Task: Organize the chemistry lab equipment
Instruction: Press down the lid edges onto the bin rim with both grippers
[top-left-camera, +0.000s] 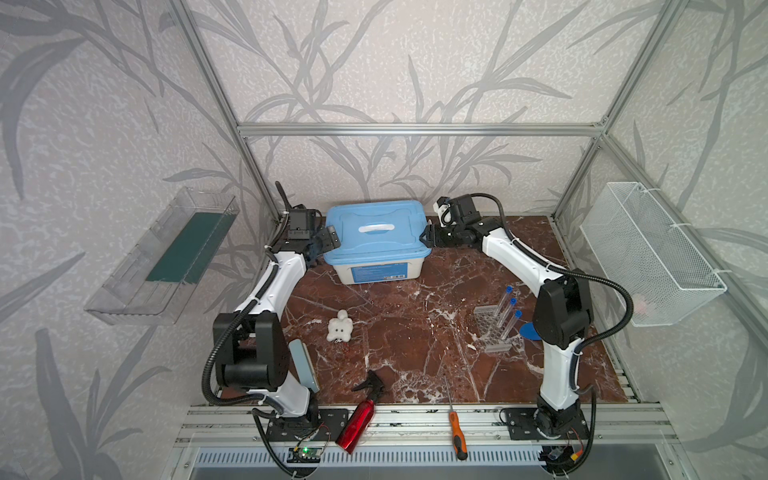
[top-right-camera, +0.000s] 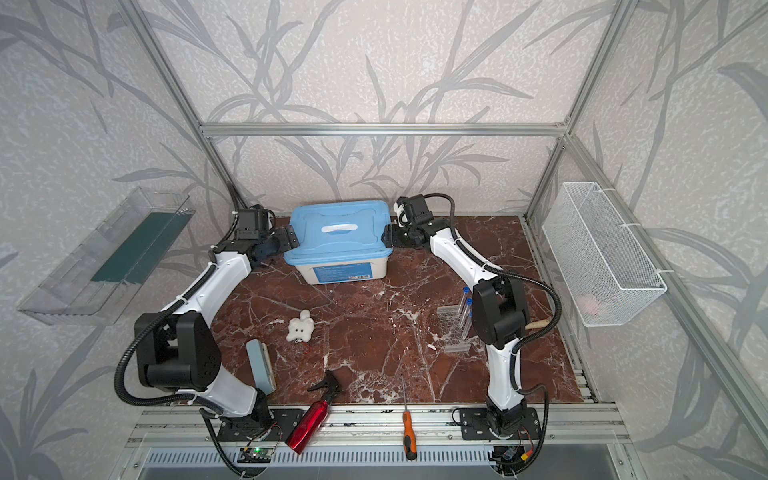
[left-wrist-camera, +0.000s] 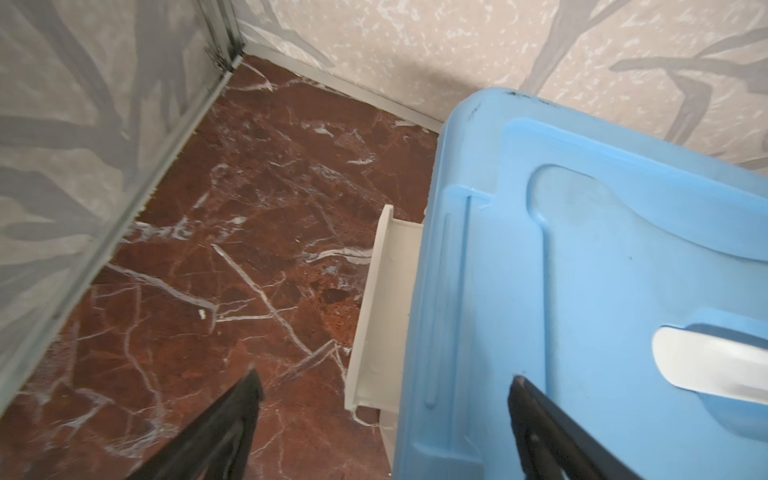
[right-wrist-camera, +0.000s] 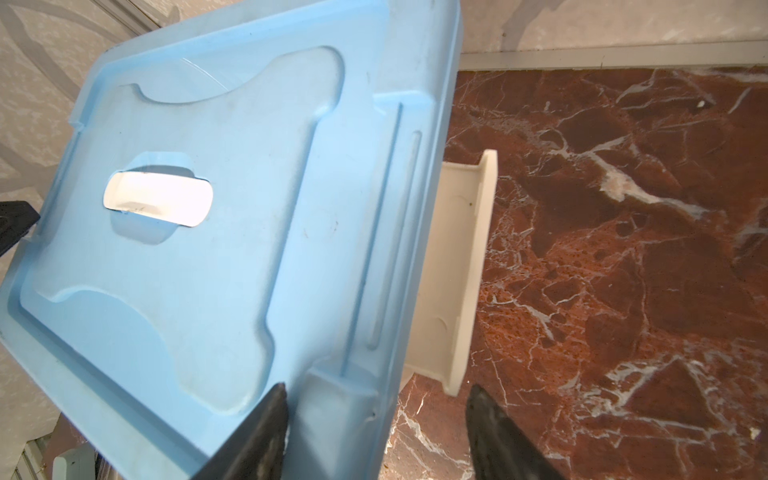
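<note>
Fingers released, left fingers (left-wrist-camera: 243, 411) and right fingers (right-wrist-camera: 272, 419) straddling opposite ends of the blue lid (top-left-camera: 365, 246)

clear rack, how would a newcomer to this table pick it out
On the red marble table, look right of centre, by the right arm's elbow. The clear rack sits there, dotted with holes; unlike the blue disc beside it, it carries three blue-capped tubes.
</note>
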